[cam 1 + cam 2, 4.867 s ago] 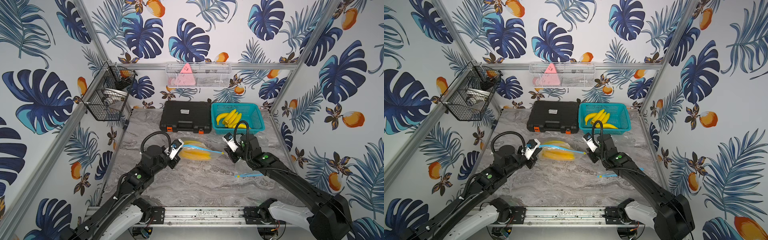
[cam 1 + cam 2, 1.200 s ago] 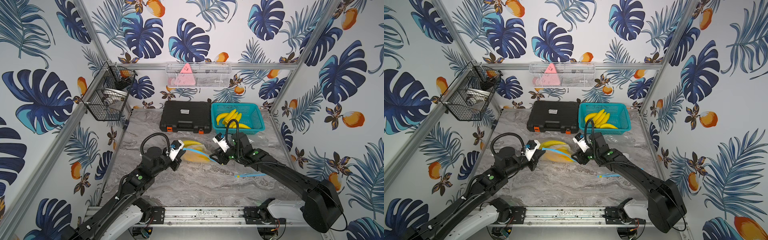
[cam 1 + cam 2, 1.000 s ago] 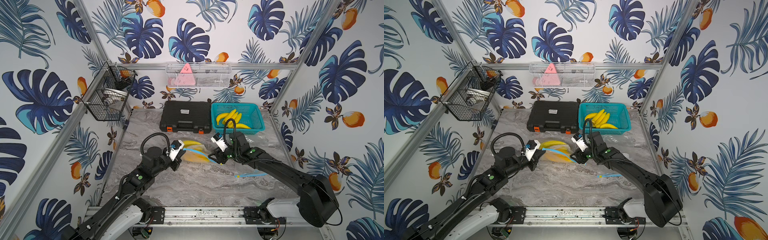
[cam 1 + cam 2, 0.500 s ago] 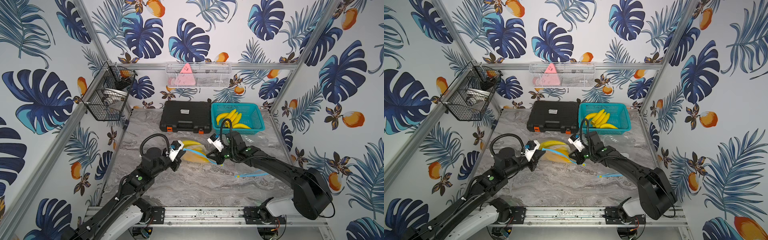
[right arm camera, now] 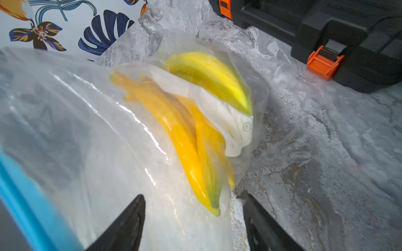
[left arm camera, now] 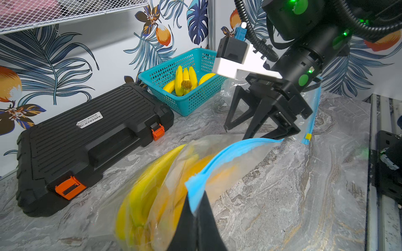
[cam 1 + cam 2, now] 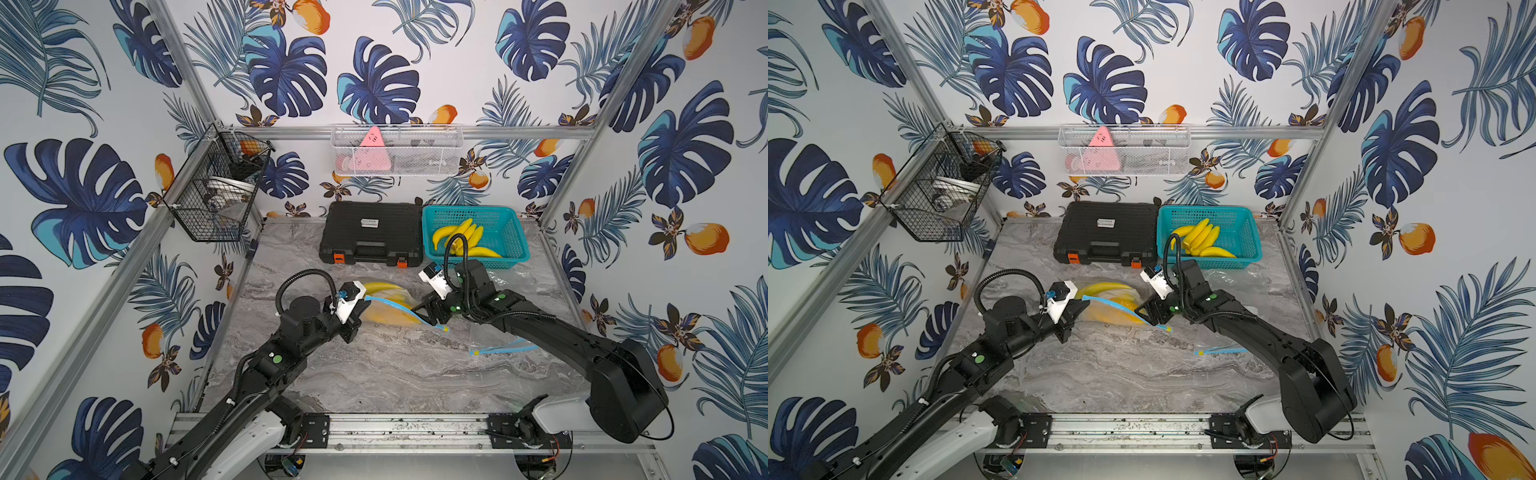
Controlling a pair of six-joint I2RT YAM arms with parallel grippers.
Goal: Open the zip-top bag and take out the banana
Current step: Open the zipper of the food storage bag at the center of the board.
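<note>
Clamping zip-top bag [image 7: 394,315] at its blue edge, left end effector [image 7: 362,306] faces wide-apart right end effector [image 7: 424,314].

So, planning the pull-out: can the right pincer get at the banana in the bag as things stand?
No. The right pincer is open just off the banana, and the left pincer holds the bag's blue zip edge. Film lies between.

Black case [image 7: 371,232], teal basket [image 7: 514,245] with bananas [image 7: 463,235], black wire basket [image 7: 208,208], white rack [image 7: 415,156]
</note>
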